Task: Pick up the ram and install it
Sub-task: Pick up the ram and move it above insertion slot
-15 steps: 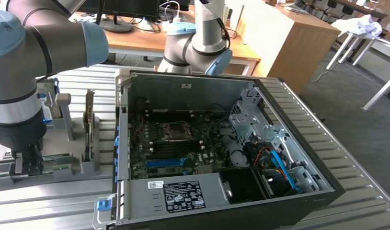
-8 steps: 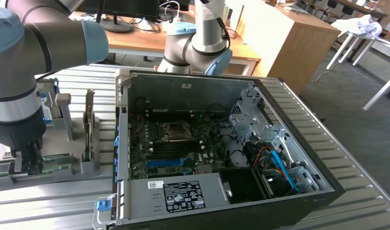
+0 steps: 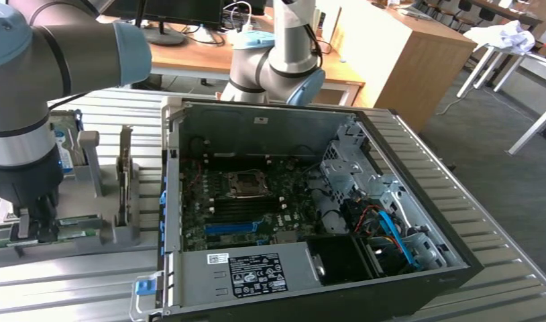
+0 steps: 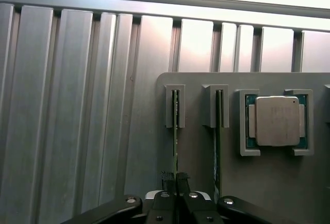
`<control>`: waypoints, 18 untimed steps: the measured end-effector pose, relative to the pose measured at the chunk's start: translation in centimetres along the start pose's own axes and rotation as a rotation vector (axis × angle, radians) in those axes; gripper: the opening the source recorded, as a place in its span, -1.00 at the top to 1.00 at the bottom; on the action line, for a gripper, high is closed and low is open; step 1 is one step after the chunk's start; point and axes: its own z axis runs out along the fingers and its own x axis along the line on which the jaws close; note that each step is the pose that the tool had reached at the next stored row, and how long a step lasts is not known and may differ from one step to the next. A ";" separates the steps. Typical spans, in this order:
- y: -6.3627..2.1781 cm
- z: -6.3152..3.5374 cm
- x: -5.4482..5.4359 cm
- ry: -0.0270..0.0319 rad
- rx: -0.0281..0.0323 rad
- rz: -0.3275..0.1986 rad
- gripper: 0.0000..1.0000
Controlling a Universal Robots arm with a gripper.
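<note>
Green and thin, the ram (image 4: pixel 176 131) stands on edge in the grey holder (image 4: pixel 268 183), with the gripper (image 4: pixel 176 178) clamped on its top edge. It looks light, stiff and fragile, best held by its bare edges.

Matt ribbed metal table (image 4: pixel 62 105), grey plastic holder (image 4: pixel 201 152), green circuit-board ram (image 4: pixel 175 131).

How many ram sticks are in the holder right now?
2. One ram stick stands on edge in the holder, pinched by the gripper; the other stick stands in the next slot, beside the processor. Any in the case may be hidden.
</note>
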 end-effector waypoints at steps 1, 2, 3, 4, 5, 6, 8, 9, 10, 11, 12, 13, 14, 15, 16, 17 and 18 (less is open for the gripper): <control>0.00 -0.09 0.0 0.0000 0.0000 0.000 0.75; 0.01 -0.18 0.0 -0.0001 0.0001 0.000 0.75; 0.02 -0.29 0.0 0.0000 0.0000 0.000 0.75; 0.02 -0.41 0.0 0.0000 0.0000 0.000 0.75; 0.02 -0.54 0.0 -0.0001 0.0001 0.000 0.75; 0.03 -0.65 0.0 -0.0001 0.0001 0.000 0.75; 0.04 -0.87 0.0 -0.0001 0.0000 0.000 0.75; 0.04 -0.96 0.0 -0.0002 0.0001 0.000 0.75; 0.05 -1.07 0.0 -0.0002 0.0001 0.000 0.75; 0.05 -1.17 0.0 -0.0002 0.0001 0.000 0.75; 0.06 -1.28 0.0 -0.0001 0.0000 0.000 0.75; 0.06 -1.40 0.0 -0.0002 0.0000 0.000 0.75; 0.07 -1.51 0.0 -0.0002 0.0000 0.000 0.75; 0.07 -1.62 0.0 -0.0002 0.0001 0.000 0.75; 0.08 -1.73 0.0 -0.0002 0.0001 0.000 0.75; 0.08 -1.84 0.0 -0.0002 0.0000 0.000 0.75; 0.09 -1.94 0.0 -0.0002 0.0001 0.000 0.75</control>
